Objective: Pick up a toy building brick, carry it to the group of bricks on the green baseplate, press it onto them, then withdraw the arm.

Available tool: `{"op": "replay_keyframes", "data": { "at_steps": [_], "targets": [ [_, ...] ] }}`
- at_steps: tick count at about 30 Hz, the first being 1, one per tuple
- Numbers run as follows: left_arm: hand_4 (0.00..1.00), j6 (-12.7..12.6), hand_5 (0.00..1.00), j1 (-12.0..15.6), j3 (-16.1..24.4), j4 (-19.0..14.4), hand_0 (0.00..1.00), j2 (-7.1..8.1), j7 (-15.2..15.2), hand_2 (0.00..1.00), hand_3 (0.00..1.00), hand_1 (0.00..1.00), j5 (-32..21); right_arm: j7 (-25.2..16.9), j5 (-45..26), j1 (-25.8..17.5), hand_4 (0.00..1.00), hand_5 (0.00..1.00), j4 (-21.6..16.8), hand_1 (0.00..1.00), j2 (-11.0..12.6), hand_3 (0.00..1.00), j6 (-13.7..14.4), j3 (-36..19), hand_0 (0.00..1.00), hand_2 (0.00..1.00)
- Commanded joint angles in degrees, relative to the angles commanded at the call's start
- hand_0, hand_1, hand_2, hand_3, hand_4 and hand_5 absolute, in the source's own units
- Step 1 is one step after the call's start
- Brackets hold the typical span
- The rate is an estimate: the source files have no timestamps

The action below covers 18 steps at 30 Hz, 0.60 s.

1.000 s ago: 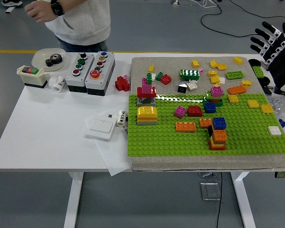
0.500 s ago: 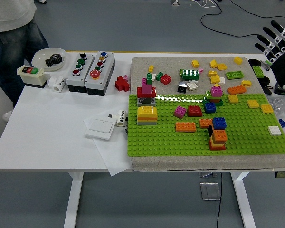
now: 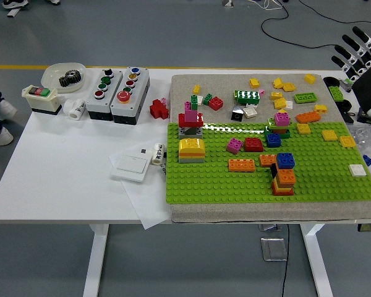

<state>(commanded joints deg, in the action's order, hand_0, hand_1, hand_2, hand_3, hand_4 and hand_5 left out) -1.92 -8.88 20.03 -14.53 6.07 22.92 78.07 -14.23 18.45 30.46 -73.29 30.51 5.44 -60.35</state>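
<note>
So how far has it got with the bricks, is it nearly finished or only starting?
Hard to say for sure. Several bricks already sit stacked on the green baseplate, such as the blue-topped stack. Nothing is in hand: the right hand is raised at the table's far right edge, fingers spread and empty. The left arm is out of view. Many loose bricks lie on the mat beyond the plate, so grasping, carrying and pressing remain.

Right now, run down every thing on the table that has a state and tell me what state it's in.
Right hand: open, fingers spread, raised at the right edge, holding nothing.
Green baseplate: flat on the grey mat, bricks pressed on.
Orange and blue stack: upright on the baseplate.
Yellow domed stack: upright.
Loose bricks: scattered on the mat.
White bowl: upright, holding a gear.
</note>
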Motion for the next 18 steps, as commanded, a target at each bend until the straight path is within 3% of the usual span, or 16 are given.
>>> {"op": "replay_keyframes", "data": {
  "at_steps": [18],
  "targets": [
    [0.619, 0.0, 0.76, -0.4, 0.0, -0.1, 0.426, -0.12, 0.0, 0.523, 0.595, 0.479, 0.1, 0.2, -1.8, 0.3, 0.998, 0.942, 0.7, 0.831, -0.1, 0.863, -0.3, -0.2, 0.905, 0.857]
  ]
}}
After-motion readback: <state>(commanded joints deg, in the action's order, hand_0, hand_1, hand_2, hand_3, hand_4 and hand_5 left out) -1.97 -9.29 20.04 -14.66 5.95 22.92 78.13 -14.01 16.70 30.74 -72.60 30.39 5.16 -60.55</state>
